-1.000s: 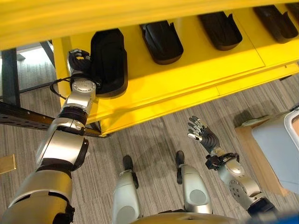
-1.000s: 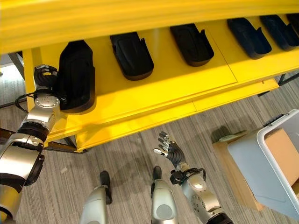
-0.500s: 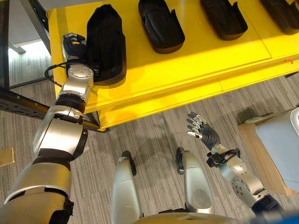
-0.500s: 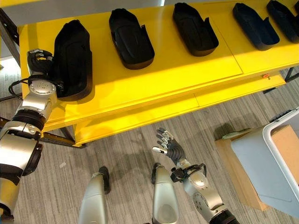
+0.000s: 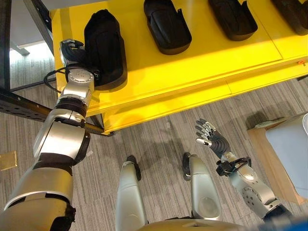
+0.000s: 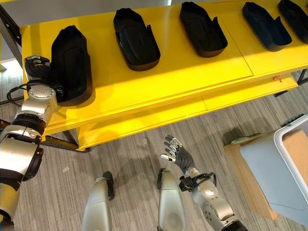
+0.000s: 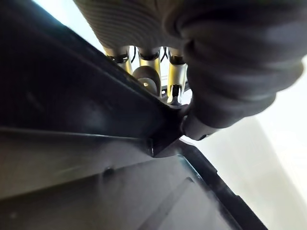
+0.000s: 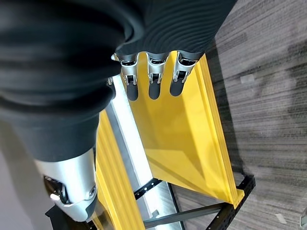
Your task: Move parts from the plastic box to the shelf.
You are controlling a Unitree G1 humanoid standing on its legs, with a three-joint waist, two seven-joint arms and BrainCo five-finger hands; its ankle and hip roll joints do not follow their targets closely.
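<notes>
Left hand (image 5: 72, 52) gripping part (image 5: 103, 48) on shelf (image 5: 202, 57)

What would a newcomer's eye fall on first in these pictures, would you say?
Probably the bright yellow shelf across the top of the head views, with a row of black moulded parts lying on it. Next, the left hand at the shelf's left end, its fingers curled round the edge of the leftmost black part. The right hand hangs open and empty over the grey floor below the shelf.
</notes>
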